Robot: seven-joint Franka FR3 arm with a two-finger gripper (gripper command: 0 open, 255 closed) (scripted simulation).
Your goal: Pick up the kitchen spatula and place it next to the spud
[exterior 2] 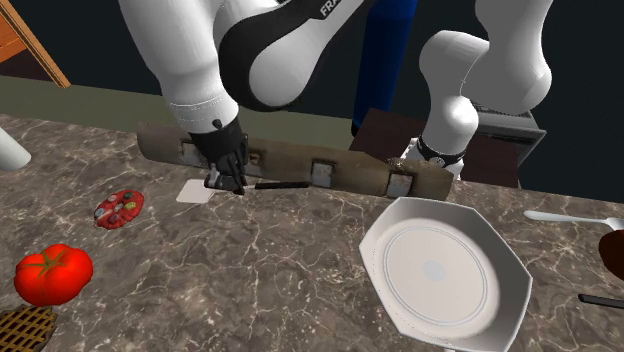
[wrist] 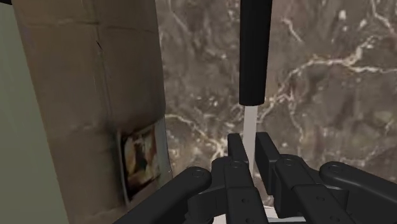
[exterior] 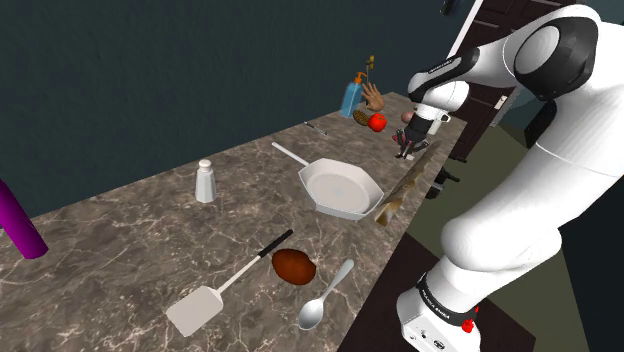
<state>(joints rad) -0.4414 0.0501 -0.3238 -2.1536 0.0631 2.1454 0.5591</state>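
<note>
Running from the shoulder view's lower left to its upper right, a brown veined stone counter (exterior: 120,220) stands before a dark blue-grey wall (exterior: 150,70). On it we count two spatulas, each with a white blade and a black handle. The spatula (exterior 2: 280,185) lies flat toward the shoulder view's upper-right end of the counter, just beside one long brown log-like roll (exterior 2: 330,170). The gripper (exterior 2: 225,183) stands over it, and in the wrist view we see its fingers (wrist: 235,149) set narrow, clasping the thin white neck between blade and handle. The second spatula (exterior: 230,285) lies toward the lower-left end, well apart from the first, its handle just beside one brown potato (exterior: 293,266). We further count one white eight-sided pan (exterior: 340,188), one spoon (exterior: 325,298), one white shaker (exterior: 205,181), one red tomato (exterior: 378,121), one blue bottle (exterior: 350,97) and one purple cylinder (exterior: 18,225).
</note>
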